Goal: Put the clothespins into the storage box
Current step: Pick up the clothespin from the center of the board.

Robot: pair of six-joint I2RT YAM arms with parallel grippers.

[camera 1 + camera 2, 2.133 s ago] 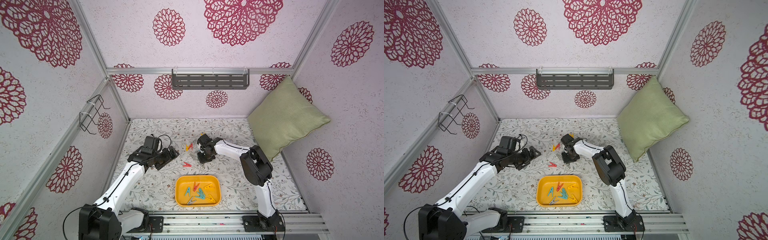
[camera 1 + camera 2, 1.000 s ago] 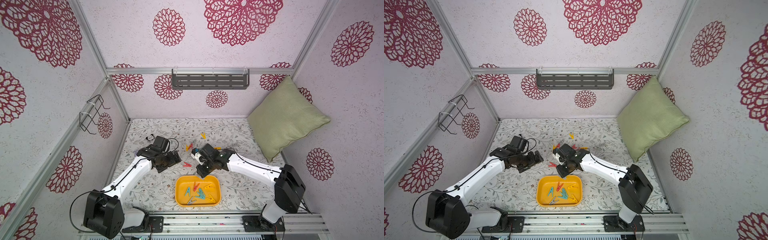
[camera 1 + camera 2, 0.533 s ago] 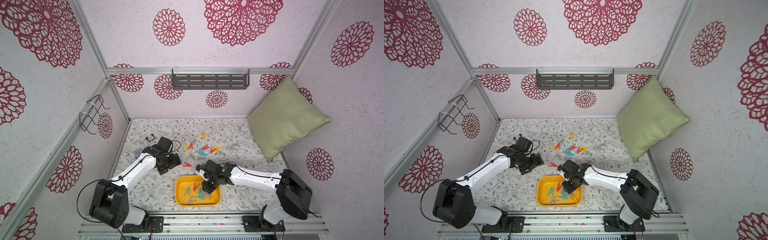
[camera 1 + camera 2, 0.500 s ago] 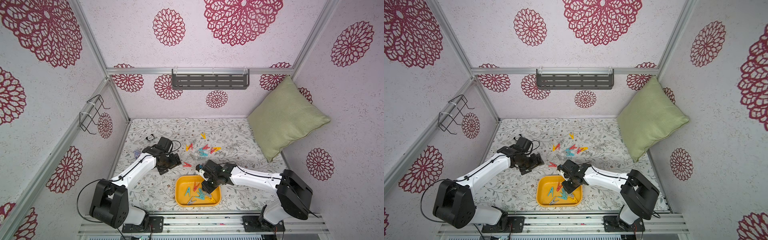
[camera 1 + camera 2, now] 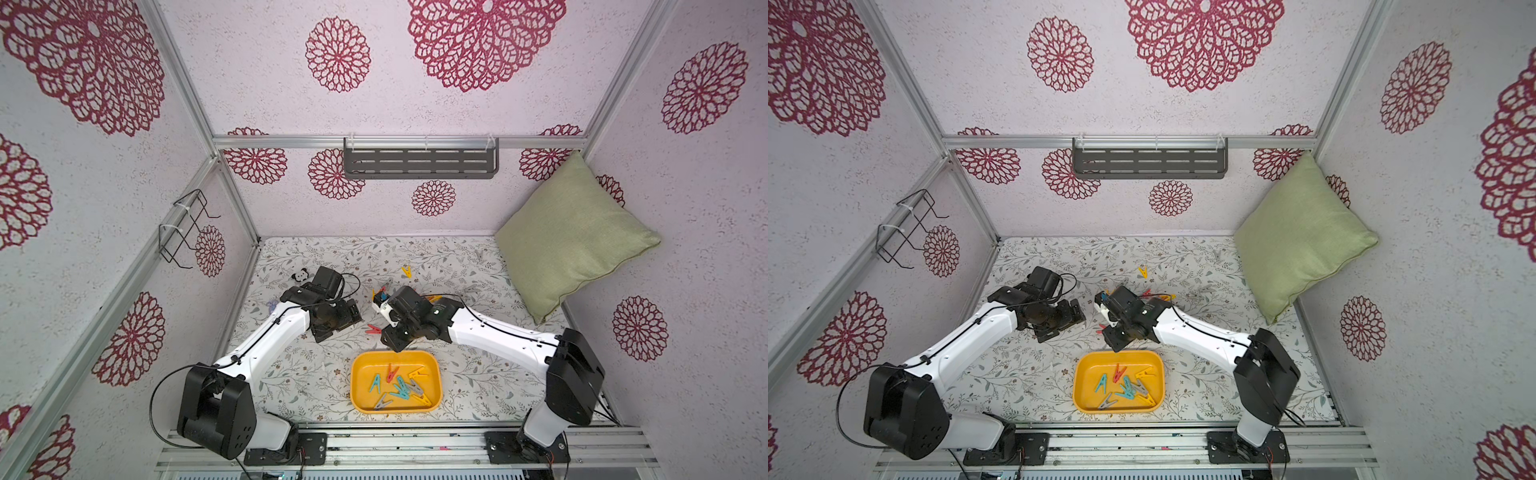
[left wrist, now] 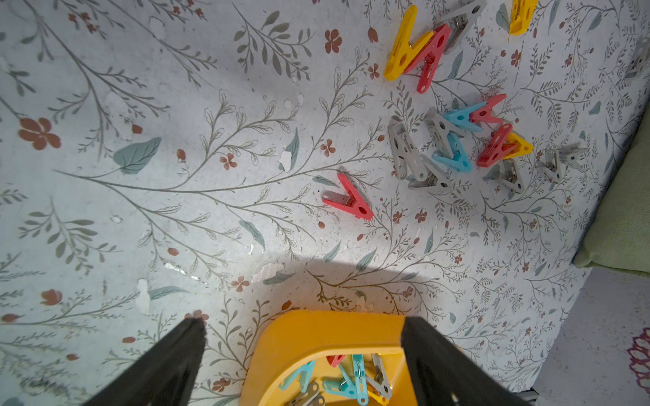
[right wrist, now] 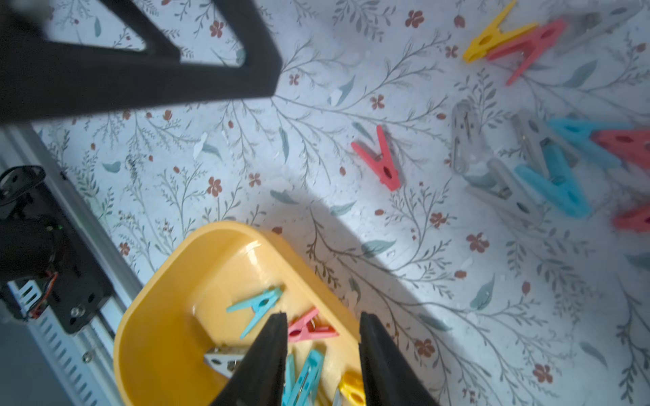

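Your right gripper (image 7: 323,316) hangs with its jaws part-way apart and nothing between them. It sits over the far rim of the yellow storage box (image 7: 147,316), where several clothespins (image 5: 397,386) already lie.

Just past that rim, a lone red clothespin (image 5: 373,330) lies flat on the floral mat (image 6: 140,105). It is between your two grippers and touches neither. Its long axis looks to run roughly from arm to arm, with the spread legs toward the left arm and the closed tip toward the right.

Your left gripper (image 5: 341,321) is spread wide and empty on the other side of it. The right looks slightly nearer, so it is the likelier one to reach. The main heap of pegs (image 6: 453,147) lies farther back.
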